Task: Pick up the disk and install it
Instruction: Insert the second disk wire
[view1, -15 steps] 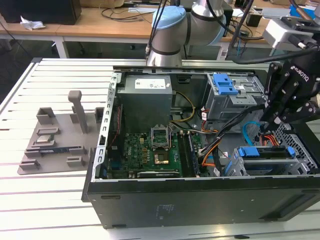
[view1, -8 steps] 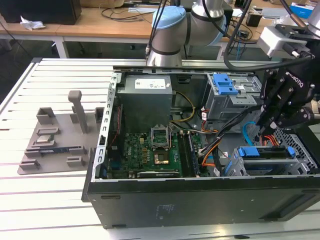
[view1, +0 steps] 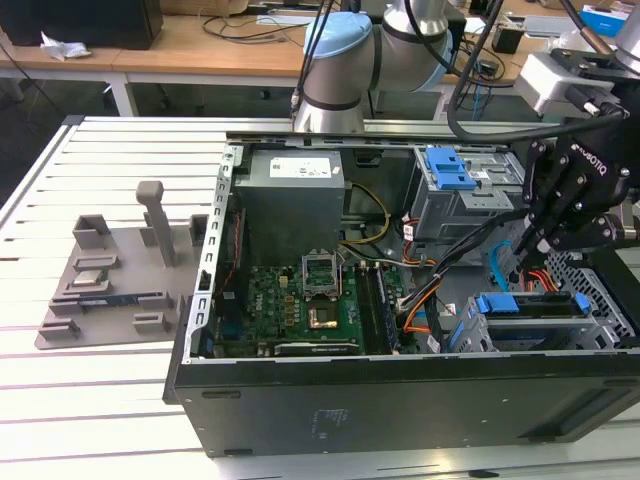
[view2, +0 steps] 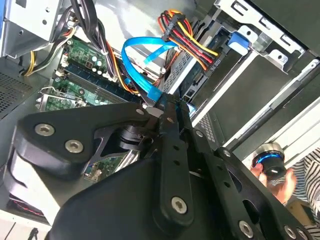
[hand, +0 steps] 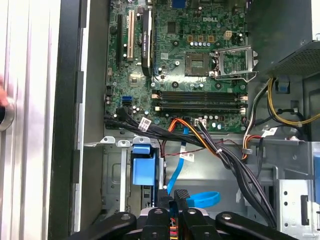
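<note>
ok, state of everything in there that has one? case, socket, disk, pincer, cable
Case: lying on its side, side panel off, open.
CPU socket: cover plate swung open.
Disk: sitting in the drive cage, not held.
Pincer: shut, inside the case beside the blue cable.
Blue cable: slack loop; whether it is plugged in cannot be told.

This is a robotics lab or electronics workshop — an opened computer case (view1: 400, 300) lies on a slatted aluminium table (view1: 120, 160), with a grey fixture plate (view1: 110, 285) at its nine o'clock. At twelve o'clock stand wooden desks (view1: 200, 45) strewn with cables — the robot arm's base (view1: 335, 75) rises before them.
</note>
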